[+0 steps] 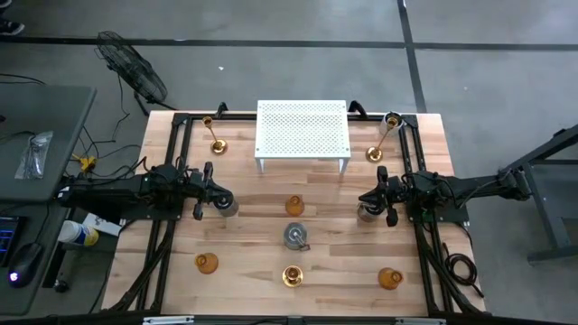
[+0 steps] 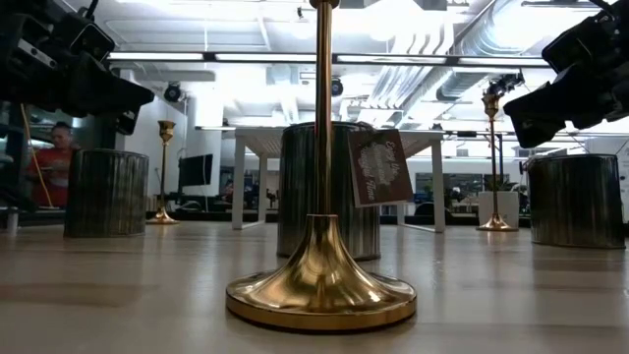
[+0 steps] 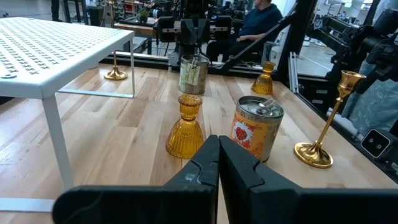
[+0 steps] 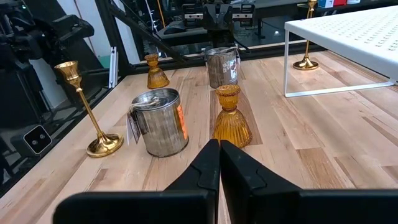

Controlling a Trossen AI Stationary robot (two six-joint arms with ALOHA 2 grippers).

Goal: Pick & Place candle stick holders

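- While both arms reach inward over the pale wood-plank surface (image 1: 253, 226), the left gripper (image 1: 217, 194) and the right gripper (image 1: 368, 200) hold their jaws pressed fully together, gripping nothing.
- A white perforated metal rack (image 1: 302, 131) on thin legs stands at the far middle of the surface.
- Three slim polished gold sticks stand upright, long axes vertical, on flared round bases: the left gold stick (image 1: 215, 135) and the right gold stick (image 1: 383, 137) flank the rack, and the near gold stick (image 1: 292, 275) stands at the near edge.
- A ribbed silver jar (image 1: 226, 207) sits just beside the left jaws, a second silver jar (image 1: 365, 212) just beside the right jaws, and a tagged centre silver jar (image 1: 296, 236) between the arms.
- Ribbed, bell-shaped amber glass holders stand apart: the centre amber holder (image 1: 294, 206), the left amber holder (image 1: 207, 263) and the right amber holder (image 1: 389, 278).
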